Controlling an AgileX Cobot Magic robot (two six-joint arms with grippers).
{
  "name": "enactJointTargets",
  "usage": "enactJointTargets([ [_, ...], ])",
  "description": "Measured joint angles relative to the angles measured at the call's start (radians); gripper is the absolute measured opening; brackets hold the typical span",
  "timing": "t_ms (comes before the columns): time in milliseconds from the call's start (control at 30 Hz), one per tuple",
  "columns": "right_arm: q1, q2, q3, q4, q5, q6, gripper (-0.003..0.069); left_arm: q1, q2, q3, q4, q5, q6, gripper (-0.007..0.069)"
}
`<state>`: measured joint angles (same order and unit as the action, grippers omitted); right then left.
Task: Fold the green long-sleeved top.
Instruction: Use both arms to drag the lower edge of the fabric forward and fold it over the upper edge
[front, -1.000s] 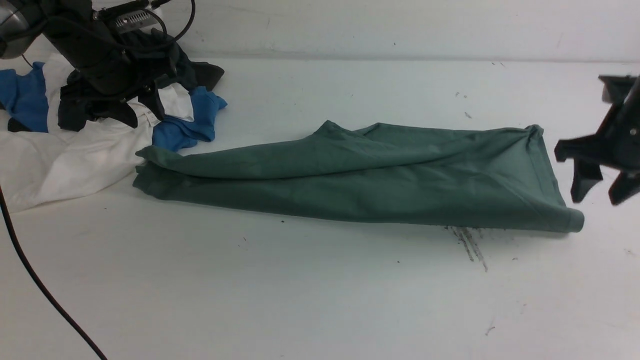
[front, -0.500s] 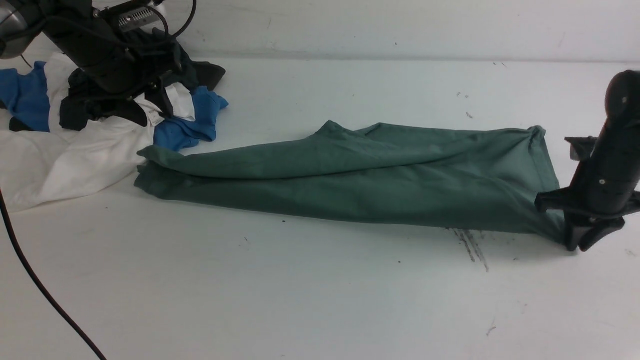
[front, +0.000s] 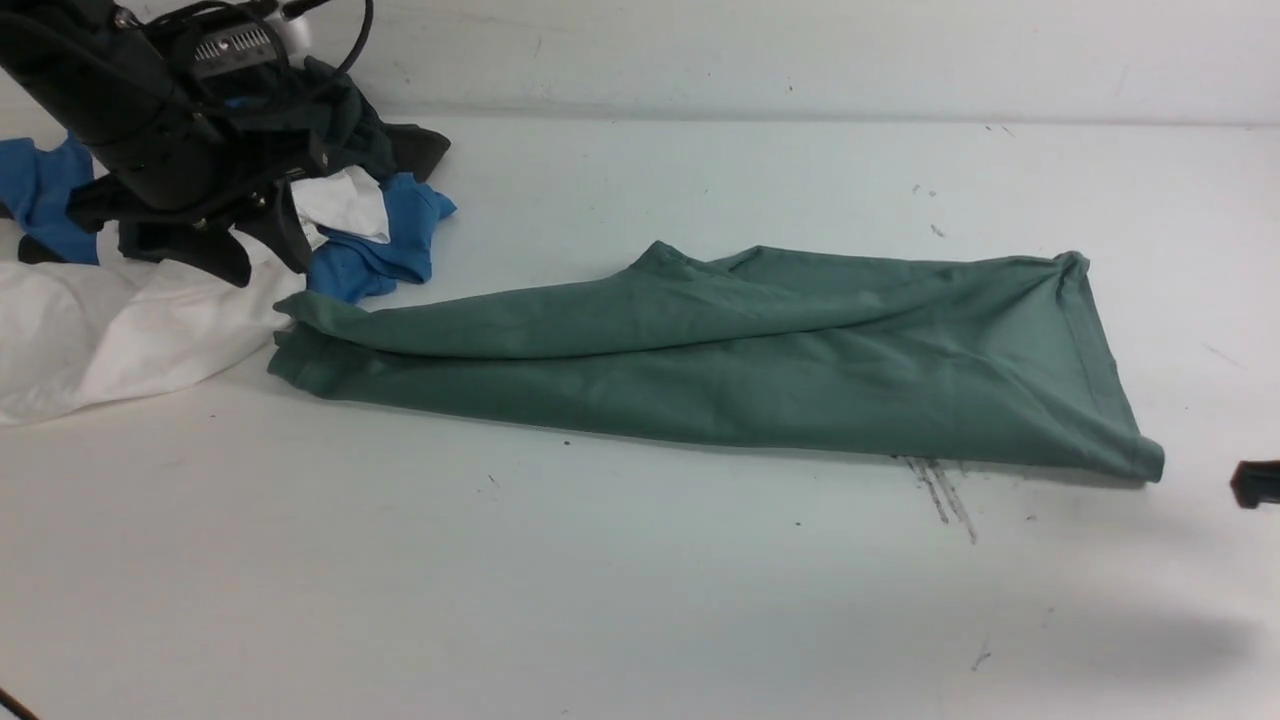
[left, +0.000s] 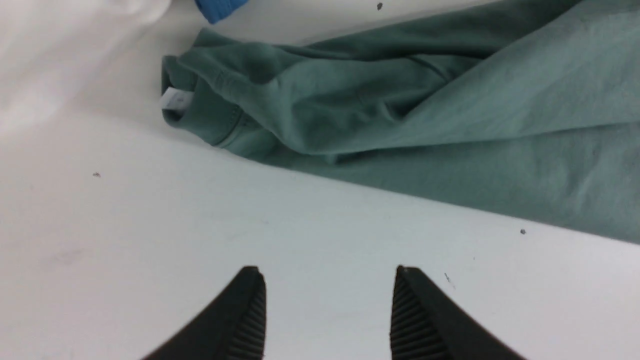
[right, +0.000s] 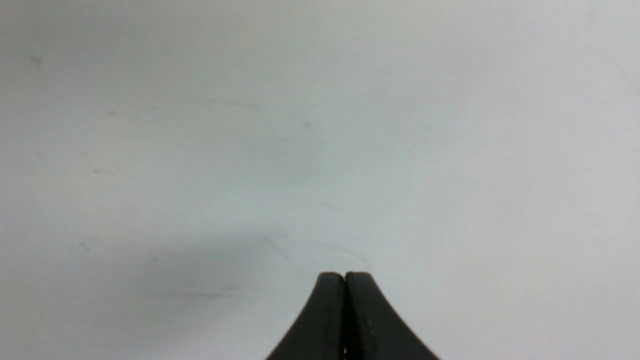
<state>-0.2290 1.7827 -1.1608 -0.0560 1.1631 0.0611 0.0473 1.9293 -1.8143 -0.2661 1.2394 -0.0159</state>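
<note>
My left pincer (front: 266, 272) is spread, its tips apart with no cloth between them, over bare tabletop in front of the green top, at ten o'clock from the middle of my forward view. My right pincer (right: 344, 276) is pressed together with nothing pinched, over the pale, scuffed tabletop (front: 640, 580); only a dark bit of that arm shows at the forward view's edge, a little past three o'clock.

The sage-green knit long-sleeved top (front: 740, 390) lies across the middle in a long band, from nine o'clock to between three and four. A layer is turned over along its length, with a small peak at twelve. Near its nine o'clock end I can see a white tag (left: 176, 99).

A crumpled white cloth garment (front: 170, 330) lies just beside that end. Around ten o'clock are a bright blue cloth garment (front: 400, 235) and a dark charcoal-green bundled garment (front: 345, 120). Dark streaks (front: 942, 490) mark the tabletop near four o'clock, just beside the green top's edge.
</note>
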Motion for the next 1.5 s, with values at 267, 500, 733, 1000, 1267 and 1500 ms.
enactJointTargets([
  [267, 0.052, -0.004, -0.106, 0.132, -0.113, -0.046, 0.0044, 0.0, -0.018, 0.005, -0.001, 0.0, 0.003, 0.0325],
  [500, 0.158, 0.122, -0.275, 0.106, -0.113, -0.061, 0.0272, 0.0, -0.017, 0.006, -0.002, 0.0, 0.003, 0.0325],
  [733, 0.161, 0.239, -0.327, 0.048, -0.083, -0.032, 0.0434, 0.0, -0.017, 0.006, -0.001, 0.0, 0.004, 0.0325],
  [1000, 0.16, 0.318, -0.337, 0.132, -0.087, -0.054, 0.033, 0.0, -0.017, 0.006, -0.001, 0.0, 0.005, 0.0325],
  [1267, 0.16, 0.294, -0.321, 0.119, -0.039, -0.105, 0.0023, 0.0, -0.017, 0.007, -0.004, 0.0, 0.005, 0.0325],
  [1500, 0.141, 0.039, -0.052, -0.141, 0.022, -0.01, 0.0023, -0.009, -0.109, 0.008, -0.01, 0.0, 0.005, 0.0325],
])
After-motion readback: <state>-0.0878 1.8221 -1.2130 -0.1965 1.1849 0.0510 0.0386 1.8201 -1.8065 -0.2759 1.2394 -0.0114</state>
